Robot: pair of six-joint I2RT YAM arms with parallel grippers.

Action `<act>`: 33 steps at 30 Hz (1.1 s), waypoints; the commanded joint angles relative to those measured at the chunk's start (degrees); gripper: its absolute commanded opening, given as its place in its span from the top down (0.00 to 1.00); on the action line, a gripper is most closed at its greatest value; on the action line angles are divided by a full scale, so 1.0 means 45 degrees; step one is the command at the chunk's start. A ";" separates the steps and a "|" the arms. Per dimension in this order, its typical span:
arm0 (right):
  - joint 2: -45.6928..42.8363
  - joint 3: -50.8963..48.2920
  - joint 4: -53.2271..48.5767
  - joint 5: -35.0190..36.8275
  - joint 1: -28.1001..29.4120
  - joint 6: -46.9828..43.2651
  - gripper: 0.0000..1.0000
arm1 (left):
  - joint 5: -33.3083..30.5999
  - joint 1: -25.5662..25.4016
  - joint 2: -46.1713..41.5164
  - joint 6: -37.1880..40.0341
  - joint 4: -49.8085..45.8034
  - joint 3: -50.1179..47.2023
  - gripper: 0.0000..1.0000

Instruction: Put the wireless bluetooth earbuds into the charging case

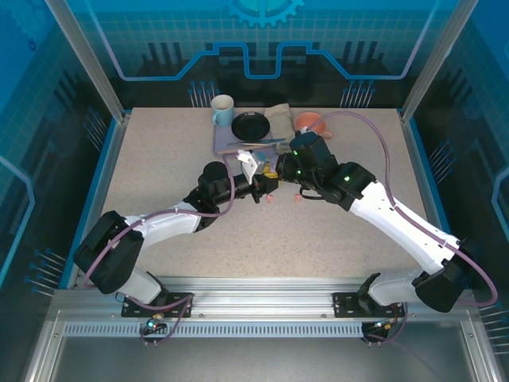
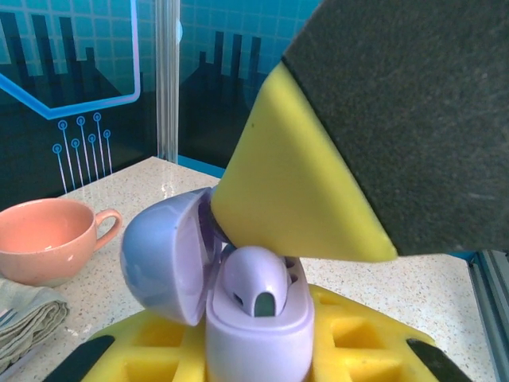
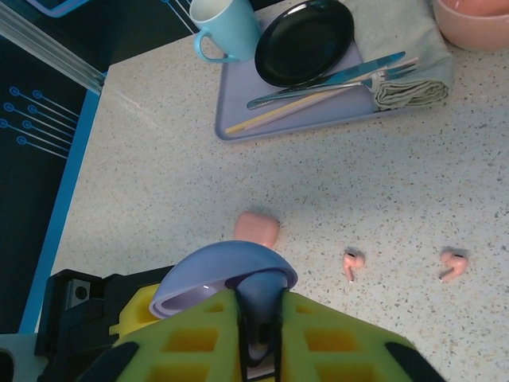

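Grip: my left gripper (image 2: pixel 258 364) is clamped on the lilac case (image 2: pixel 258 328), whose lid (image 2: pixel 163 255) is swung open to the left. One lilac bud (image 2: pixel 254 278) sits in it, long axis upright, stem down. My right gripper (image 3: pixel 258 338) hangs over the case with one pad (image 2: pixel 302 199) just above the bud. Its jaws are near together; I cannot tell whether they grasp anything. On the table (image 3: pixel 159 175) beyond lie one pink case (image 3: pixel 256 227) and two pink buds (image 3: pixel 352 261) (image 3: pixel 454 263), flat, stems toward me. Farthest: one tray (image 3: pixel 238 119), one mug (image 3: pixel 223 28), one plate (image 3: pixel 305 40).
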 commanded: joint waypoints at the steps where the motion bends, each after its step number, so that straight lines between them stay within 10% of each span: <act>1: 0.0277 0.0388 -0.0419 -0.0568 0.0436 -0.0327 0.77 | 0.0194 -0.0099 -0.0082 0.0196 0.0897 0.0477 1.00; 33: -0.0840 0.1343 -0.1833 0.0328 -0.0418 -0.0309 0.63 | 0.0262 -0.0105 -0.0858 0.0333 0.0983 -0.0153 1.00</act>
